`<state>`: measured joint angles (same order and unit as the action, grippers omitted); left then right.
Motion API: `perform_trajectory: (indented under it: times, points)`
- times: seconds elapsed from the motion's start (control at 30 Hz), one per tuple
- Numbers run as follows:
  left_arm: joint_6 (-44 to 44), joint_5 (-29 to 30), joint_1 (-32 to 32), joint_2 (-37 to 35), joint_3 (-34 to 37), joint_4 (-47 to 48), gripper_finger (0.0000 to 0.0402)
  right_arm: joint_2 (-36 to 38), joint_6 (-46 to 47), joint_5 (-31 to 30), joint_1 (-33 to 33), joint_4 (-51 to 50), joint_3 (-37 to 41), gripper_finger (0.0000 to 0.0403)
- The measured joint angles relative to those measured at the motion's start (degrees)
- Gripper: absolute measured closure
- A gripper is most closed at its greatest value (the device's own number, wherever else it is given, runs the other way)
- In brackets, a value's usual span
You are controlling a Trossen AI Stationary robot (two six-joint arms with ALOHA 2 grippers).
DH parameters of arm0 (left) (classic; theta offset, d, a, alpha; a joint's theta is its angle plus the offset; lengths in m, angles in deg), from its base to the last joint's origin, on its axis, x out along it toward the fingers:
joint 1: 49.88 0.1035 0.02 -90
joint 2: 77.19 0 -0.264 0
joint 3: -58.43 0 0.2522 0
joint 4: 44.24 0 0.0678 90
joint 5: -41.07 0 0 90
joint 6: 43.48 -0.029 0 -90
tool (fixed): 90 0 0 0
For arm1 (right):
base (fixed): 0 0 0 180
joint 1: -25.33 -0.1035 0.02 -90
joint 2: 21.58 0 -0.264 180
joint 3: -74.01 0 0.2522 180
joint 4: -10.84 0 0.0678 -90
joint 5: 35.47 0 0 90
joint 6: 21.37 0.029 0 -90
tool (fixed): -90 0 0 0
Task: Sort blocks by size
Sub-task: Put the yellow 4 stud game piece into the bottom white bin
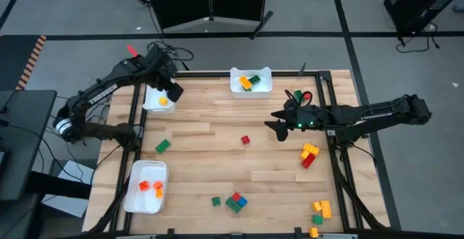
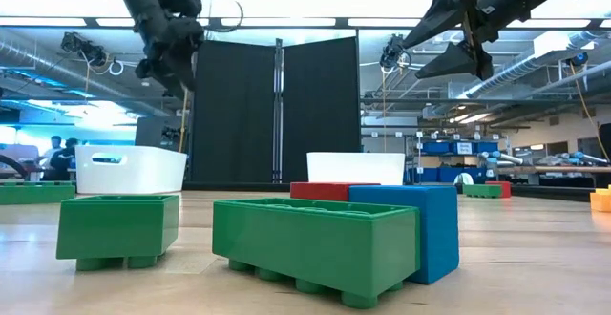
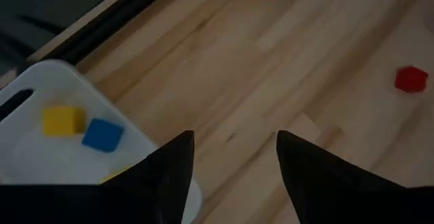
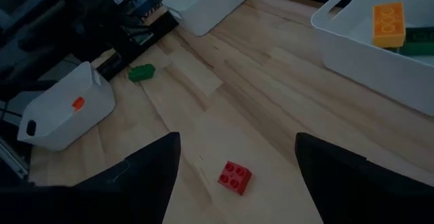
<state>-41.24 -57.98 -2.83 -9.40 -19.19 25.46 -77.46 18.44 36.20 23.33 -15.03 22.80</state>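
I am working over the wooden table (image 1: 217, 134), where three white trays are sitting: one at the far middle (image 1: 251, 81) holding orange, yellow and green bricks, one at the far left (image 1: 159, 100) with small yellow and blue ones, and one at the near left (image 1: 146, 187) with small orange ones. Most of the blocks are still lying loose: a green, red and blue cluster (image 1: 235, 201) near the front edge, a yellow and red stack (image 1: 309, 155) to the right, yellow and orange bricks (image 1: 321, 208) at the near right corner, a green brick (image 1: 162, 145) on the left, and a small red brick (image 1: 246, 140) near the middle.

My right gripper (image 1: 277, 119) is hovering above the centre of the table with its fingers spread wide and nothing between them; the wrist view is showing the small red brick (image 4: 234, 176) on the wood between them, below and slightly ahead. My left gripper (image 1: 174, 91) is hanging over the edge of the far left tray, its fingers partly apart and empty.

I judge the red brick to be my next pick. The risk is coming down off-centre: a brick this small and light could skid or tip if one finger touches first, and it could twist in the grip if I close on its corners. I am also watching the choice of tray, since a wrong one spoils the sort.
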Motion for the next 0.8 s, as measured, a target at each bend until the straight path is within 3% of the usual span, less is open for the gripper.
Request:
perform_trajectory:
  times: [0.6,0.8]
  points:
    - [17.62,6.72,-21.90,-0.85,0.02,-3.74,0.0183,0.00,-3.56,0.02,0.00,-0.01,0.00,0.0100]
    - [18.93,8.63,-29.35,-0.85,0.02,-8.92,0.0183,0.00,-3.36,0.01,0.00,-0.01,0.00,0.0099]
